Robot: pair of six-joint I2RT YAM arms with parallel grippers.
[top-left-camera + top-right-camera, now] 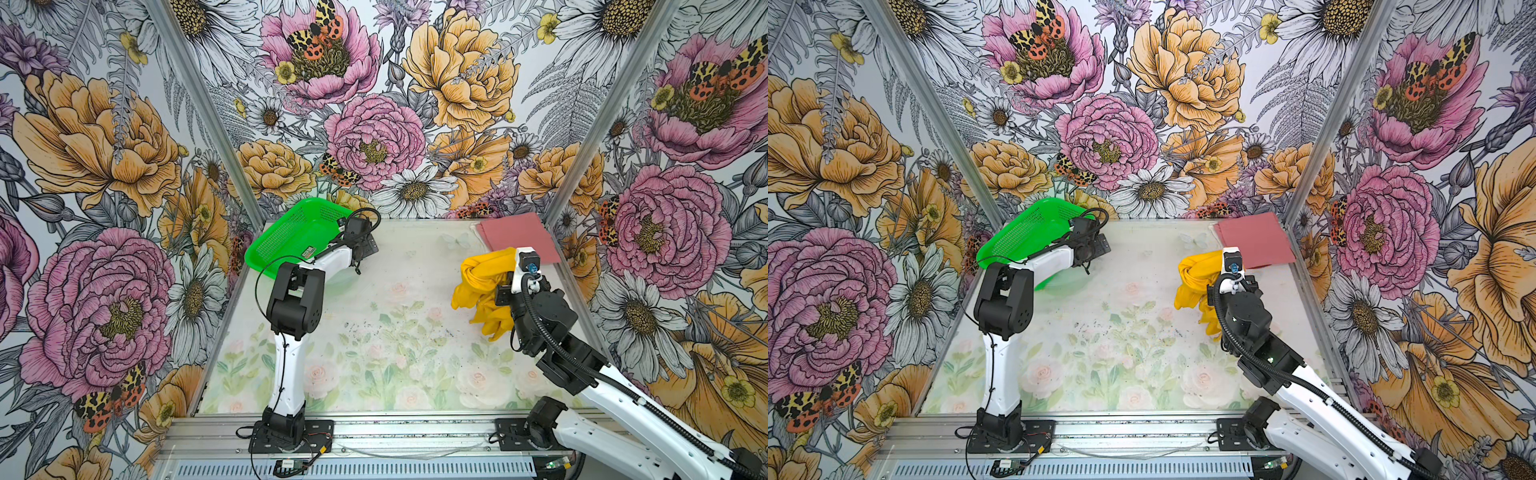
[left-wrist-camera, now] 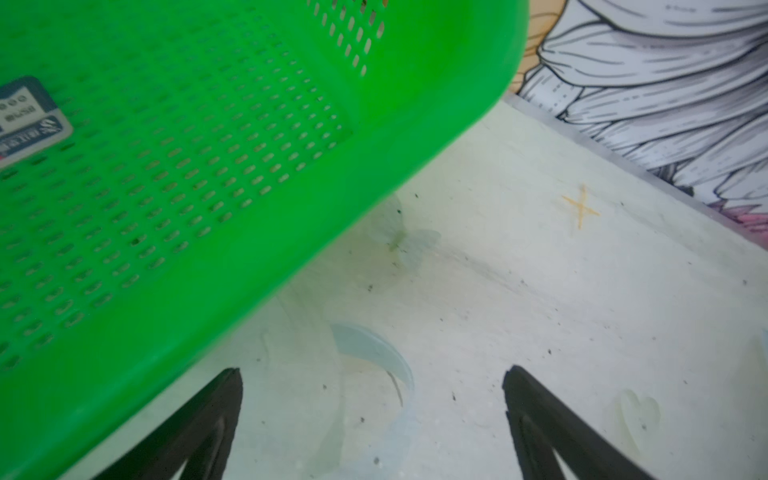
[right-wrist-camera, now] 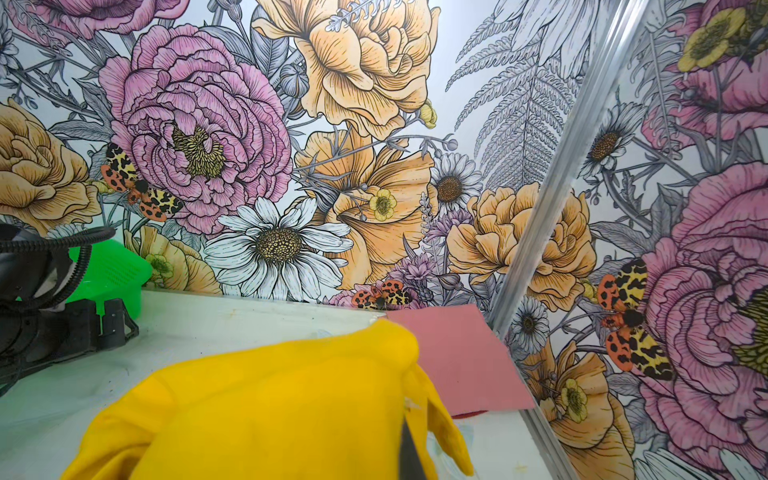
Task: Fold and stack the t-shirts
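A mustard-yellow t-shirt (image 1: 482,278) (image 1: 1196,278) hangs bunched and twisted above the right side of the table. My right gripper (image 1: 503,291) is shut on it. In the right wrist view the yellow cloth (image 3: 270,407) fills the foreground, and only one dark finger (image 3: 409,451) shows through its folds. A dusty pink t-shirt (image 1: 519,237) (image 1: 1254,241) (image 3: 457,357) lies folded flat in the back right corner. My left gripper (image 1: 366,246) (image 2: 372,374) stands open at the back left, just above the bare table, with nothing between its fingers.
A bright green mesh basket (image 1: 291,237) (image 1: 1025,232) (image 2: 208,166) sits tilted in the back left corner, right beside the left gripper. Aluminium posts (image 1: 582,166) and flowered walls close in the table on three sides. A small orange cross (image 2: 581,207) marks the tabletop.
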